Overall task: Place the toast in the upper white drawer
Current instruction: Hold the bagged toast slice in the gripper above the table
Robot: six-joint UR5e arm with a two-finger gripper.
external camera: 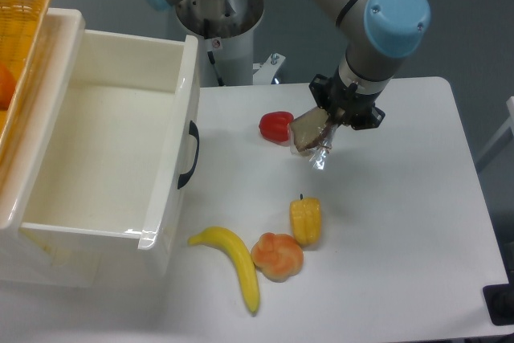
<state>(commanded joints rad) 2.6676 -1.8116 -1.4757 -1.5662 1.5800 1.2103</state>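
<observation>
While hand point(328, 124) grips toast point(308, 132), no legible writing.

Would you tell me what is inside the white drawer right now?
The drawer stands pulled open, and the white floor and walls that show hold nothing. Its near front wall hides a strip of the floor behind it. The toast hangs in the gripper over the table.

A red pepper point(276, 126) sits near the middle of the white counter point(401, 222). Toward the front edge, a yellow pepper point(305, 221) stands just beside an orange-tan bun point(278, 256), a banana point(234, 263) curving alongside. A yellow wicker basket point(20, 30) occupies the far left corner.
</observation>
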